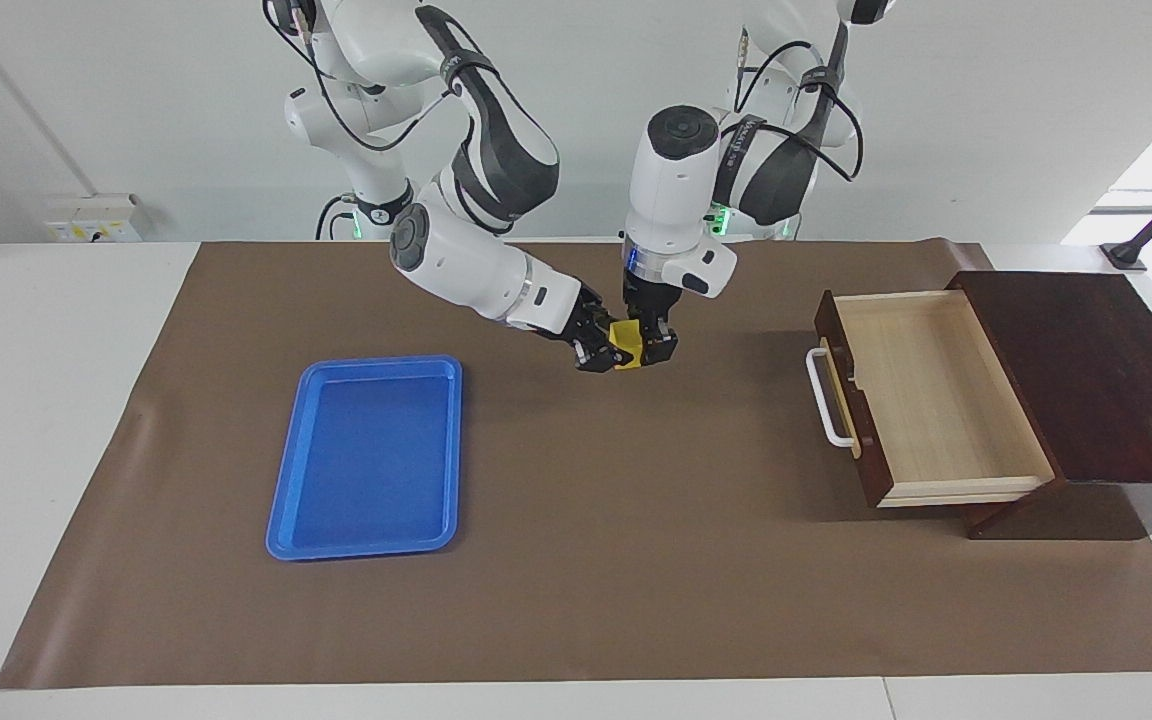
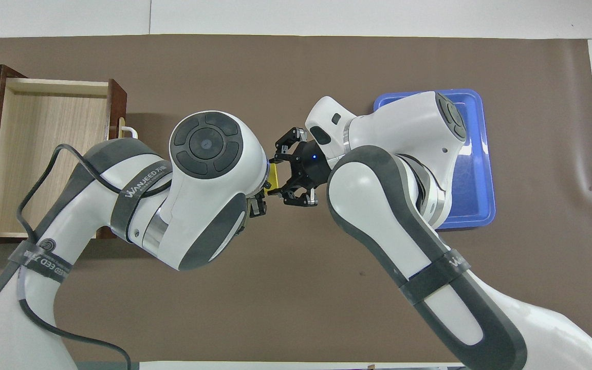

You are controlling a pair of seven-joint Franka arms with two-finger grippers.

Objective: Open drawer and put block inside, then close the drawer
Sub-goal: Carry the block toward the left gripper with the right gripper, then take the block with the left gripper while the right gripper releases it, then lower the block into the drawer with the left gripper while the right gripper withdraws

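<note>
Facing view, left to right across the frame.

Blue plastic tray (image 1: 366, 457): lower left of centre, flat on the brown mat (image 1: 586, 600), nothing in it.

Right gripper (image 1: 604, 357): just left of centre, slanting down from the upper left, pinching the yellow block (image 1: 626, 345) from its side.

Yellow block: centre of frame, raised off the mat, caught between both grippers at once.

Left gripper (image 1: 652, 352): centre, pointing straight down from above, its fingers pressed onto the block from the other side.

Drawer (image 1: 921, 395): right of frame, pulled fully out of its dark brown cabinet (image 1: 1101, 375), pale wood interior bare, white bar handle (image 1: 824, 398) facing the frame's centre.

Overhead view, left to right across the frame.

Drawer (image 2: 44, 154): upper left; partly covered by the left arm's elbow, handle (image 2: 127, 130) just showing.

Left gripper (image 2: 259, 199): almost wholly hidden under its own white wrist housing; only a dark fingertip shows at the housing's lower edge. Its grip cannot be read in this view; the facing view gives it.

Yellow block (image 2: 274, 177): centre, a thin sliver between the housing and the right gripper; the facing view shows its full face.

Right gripper (image 2: 281, 177): centre, outer links splayed, tips closed on the block.

Blue tray (image 2: 473, 154): upper right, largely covered by the right arm; the facing view shows it whole.
</note>
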